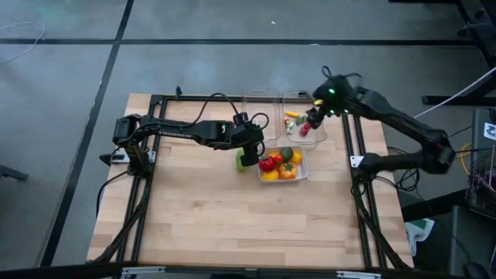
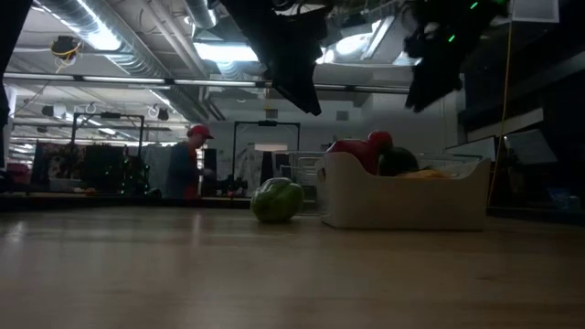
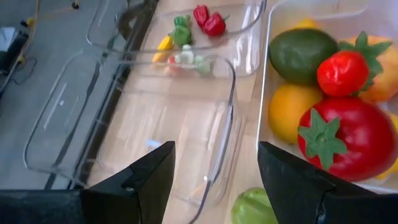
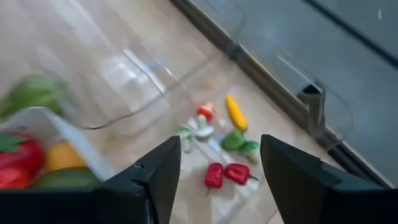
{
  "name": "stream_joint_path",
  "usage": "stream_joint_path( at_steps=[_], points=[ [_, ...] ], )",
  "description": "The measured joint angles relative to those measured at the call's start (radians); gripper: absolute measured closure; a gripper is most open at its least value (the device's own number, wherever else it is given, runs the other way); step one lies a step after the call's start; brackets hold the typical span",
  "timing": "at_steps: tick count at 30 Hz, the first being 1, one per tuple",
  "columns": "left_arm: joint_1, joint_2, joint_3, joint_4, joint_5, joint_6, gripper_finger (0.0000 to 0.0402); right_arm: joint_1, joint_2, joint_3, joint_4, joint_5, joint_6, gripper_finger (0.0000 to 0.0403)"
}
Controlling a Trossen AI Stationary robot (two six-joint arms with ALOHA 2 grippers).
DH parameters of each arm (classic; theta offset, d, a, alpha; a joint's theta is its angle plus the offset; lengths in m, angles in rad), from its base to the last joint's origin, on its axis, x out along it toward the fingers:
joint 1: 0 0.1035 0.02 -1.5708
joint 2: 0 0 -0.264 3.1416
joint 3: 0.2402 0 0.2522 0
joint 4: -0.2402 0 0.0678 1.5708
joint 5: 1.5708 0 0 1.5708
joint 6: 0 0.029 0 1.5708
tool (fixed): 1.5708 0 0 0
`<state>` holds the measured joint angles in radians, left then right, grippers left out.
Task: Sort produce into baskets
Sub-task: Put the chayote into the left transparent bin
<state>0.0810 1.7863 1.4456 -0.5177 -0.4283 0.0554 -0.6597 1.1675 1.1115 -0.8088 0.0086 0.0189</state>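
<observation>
A green fruit [image 1: 241,161] lies on the tabletop [image 1: 217,217] just beside the white tub's [image 1: 302,172] edge, under the left end effector [image 1: 249,152], fingers apart and empty. The right end effector [image 1: 314,120], also apart, hovers over the clear tub [image 1: 319,133] of small peppers [image 4: 225,173]. The near tabletop lies bare.

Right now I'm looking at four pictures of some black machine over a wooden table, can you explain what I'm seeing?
It is a robot with two dark arms. One picture looks down from above, one sits at table height, and two come from cameras on the wrists. The left tool hovers open over a green piece lying on the table. The right tool hangs open over a clear tub holding small toy peppers. Another clear tub is empty. A whitish tub holds bigger toy produce. Neither tool holds anything.
</observation>
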Motion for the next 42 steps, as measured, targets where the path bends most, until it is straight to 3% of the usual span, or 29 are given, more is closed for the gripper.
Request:
stream_joint_path(
  at_steps=[7, 15, 24, 32, 42],
  points=[
    [0.000, 0.000, 0.000, -0.061, 0.000, -0.109, 0.0176, 0.124, -0.288, -0.153, 0.081, -0.001, 0.001, 0.0185],
    [0.000, 0.000, 0.000, -0.069, 0.000, -0.202, 0.0176, 0.242, -0.550, -0.438, 0.326, -0.001, 0.101, 0.0184],
    [0.000, 0.000, 0.000, -0.070, 0.000, -0.272, 0.0176, 0.384, -0.629, -0.754, 0.748, -0.081, 0.133, 0.0185],
    [-0.003, 0.000, 0.000, -0.074, 0.000, -0.314, 0.0176, 0.398, -0.666, -0.794, 0.636, -0.080, 0.135, 0.0185],
    [-0.003, 0.000, 0.000, -0.074, 0.000, -0.326, 0.0176, 0.398, -0.867, -0.795, 0.493, -0.053, 0.133, 0.0185]
  ],
)
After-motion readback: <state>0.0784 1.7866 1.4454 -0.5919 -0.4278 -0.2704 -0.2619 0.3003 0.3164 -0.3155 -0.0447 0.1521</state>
